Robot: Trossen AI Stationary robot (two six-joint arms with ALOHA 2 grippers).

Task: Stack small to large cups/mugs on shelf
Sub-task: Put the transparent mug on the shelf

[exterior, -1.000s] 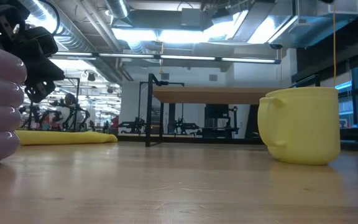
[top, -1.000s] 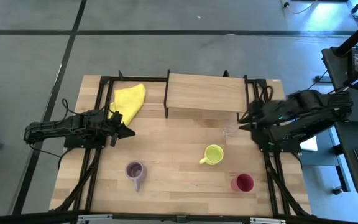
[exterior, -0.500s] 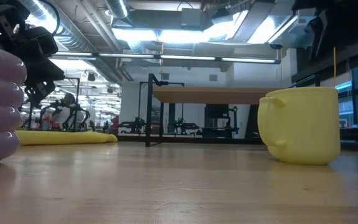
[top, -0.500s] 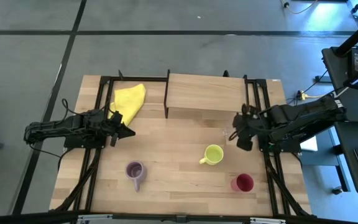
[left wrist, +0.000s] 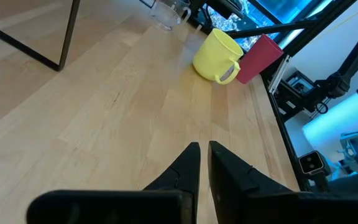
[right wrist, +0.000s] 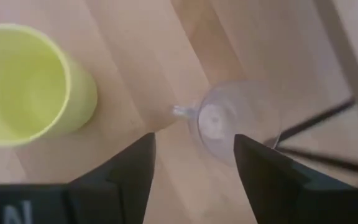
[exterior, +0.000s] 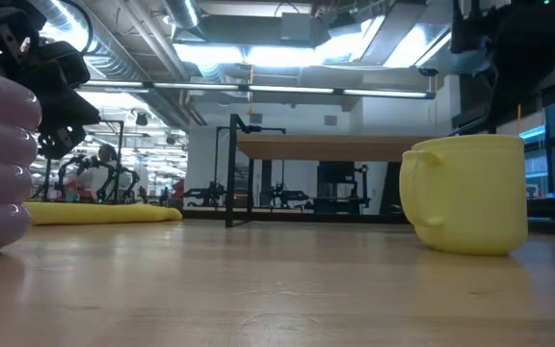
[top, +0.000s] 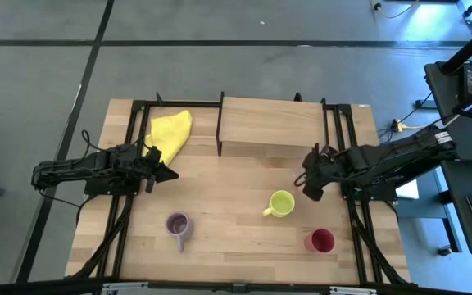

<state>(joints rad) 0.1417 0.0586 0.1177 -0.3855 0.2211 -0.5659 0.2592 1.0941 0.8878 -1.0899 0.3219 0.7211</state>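
I have the right gripper (top: pixel 309 185) hanging over the tiny clear glass (right wrist: pixel 235 124), fingers about half open with nothing between them. In the overhead picture the glass sits on the table (top: pixel 236 205) at about one o'clock from the yellow-green mug (top: pixel 282 202), just in front of the shelf (top: pixel 270 123), near its right-hand legs. The shelf top is bare; nothing is stacked yet.

My reading of the glass: very light, thin-walled, rigid and slick, so it could skate or tip if one finger reaches it before the other. It looks breakable, so I would close gently. A little handle or lug shows on its side toward the mug; I would leave that alone and take the round body across its width, fingers straddling the wall evenly, low enough that it cannot pivot.

The mug stands near the glass, so the finger on that side has limited room.

The purple mug (top: pixel 178 224) is at eight o'clock from table centre, the dark red cup (top: pixel 320 240) at five. The left gripper (top: pixel 170 173) waits beside the yellow cloth (top: pixel 170 133), fingers nearly together, holding nothing.
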